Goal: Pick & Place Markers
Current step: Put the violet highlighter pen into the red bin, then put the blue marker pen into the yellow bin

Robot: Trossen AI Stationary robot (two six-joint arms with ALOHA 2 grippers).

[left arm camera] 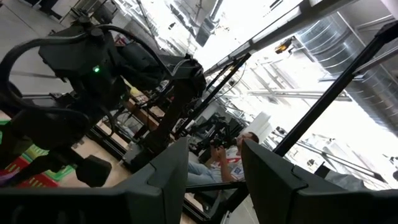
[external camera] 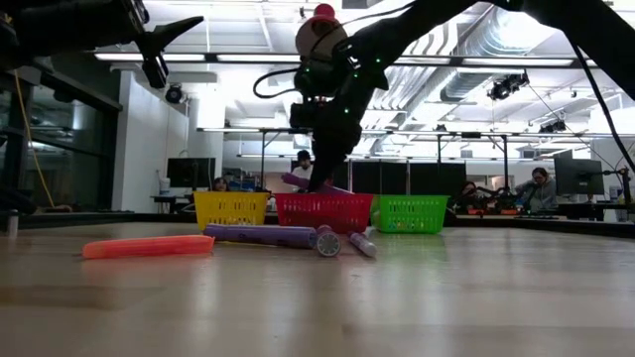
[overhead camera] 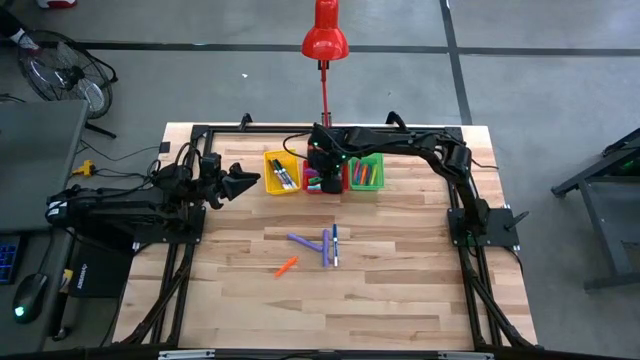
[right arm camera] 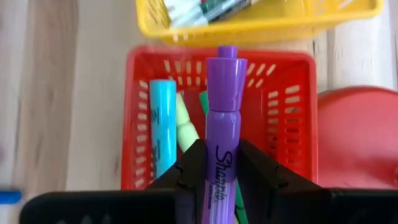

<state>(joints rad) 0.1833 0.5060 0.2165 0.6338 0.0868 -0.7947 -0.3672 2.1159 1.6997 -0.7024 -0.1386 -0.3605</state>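
My right end effector (right arm camera: pixel 221 177) grips a purple capped plastic marker (right arm camera: pixel 222 124) above the red slotted plastic bin (right arm camera: pixel 138 112), which holds blue and pale green markers (right arm camera: pixel 163 124); my left end effector (overhead camera: pixel 240 184) hovers open.

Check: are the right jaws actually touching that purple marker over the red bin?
Touching. The right wrist view shows the right gripper with both jaws pressed against the barrel of the purple marker, holding it above the red bin.
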